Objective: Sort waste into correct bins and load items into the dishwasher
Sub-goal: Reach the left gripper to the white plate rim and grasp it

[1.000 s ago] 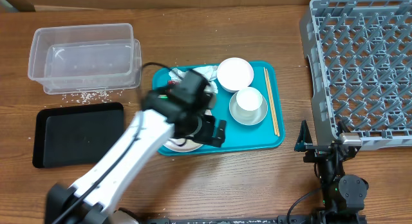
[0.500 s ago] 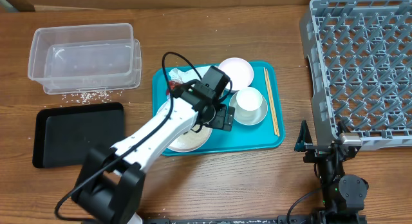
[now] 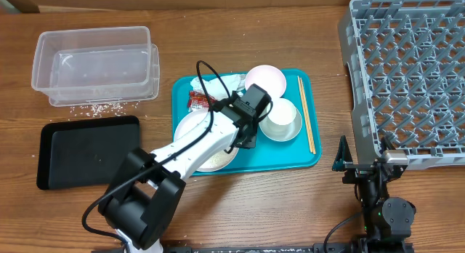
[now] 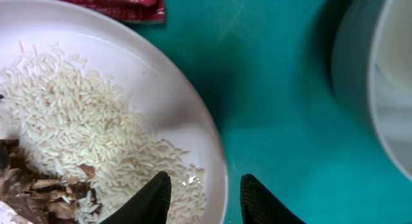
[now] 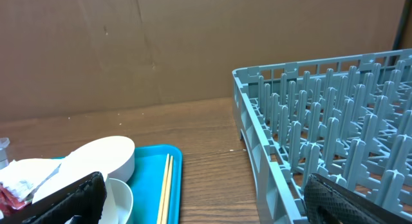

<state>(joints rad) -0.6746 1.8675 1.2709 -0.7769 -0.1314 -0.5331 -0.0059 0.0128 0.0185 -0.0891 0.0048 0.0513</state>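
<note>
Although the overhead camera took in the whole table, the left arm hid most of the left pincer (image 3: 245,139) where it hung over the teal serving tray (image 3: 301,155). That view alone gave the layout. The round white plate (image 3: 187,128) sat at the tray's seven o'clock and the white bowl (image 3: 267,78) at one o'clock. The small white cup (image 3: 281,114) stood in the shallow grey dish (image 3: 290,134) at three o'clock, with the wooden chopsticks (image 3: 306,113) along the right rim. The crumpled napkin (image 3: 218,83) and red sauce packet (image 3: 197,100) lay at eleven o'clock. Off the tray, the clear tub (image 3: 94,64) lay at its ten o'clock, the black tray (image 3: 87,151) at eight o'clock and the dish rack (image 3: 407,71) at two o'clock.

Only the left wrist camera showed the plate's load, white rice (image 4: 77,127) with brown scraps (image 4: 38,192) at seven o'clock, and the fingers (image 4: 154,198). The left pincer was partly open, its jaws astride the plate's rim at three o'clock, one finger over the rice and the other over bare tray. Whether they touched the rim could not be told, and no firm grip showed.

The right wrist camera showed the right pincer (image 5: 206,205) spread wide and empty, facing the bowl, the chopsticks and the rack's upright pegs.
</note>
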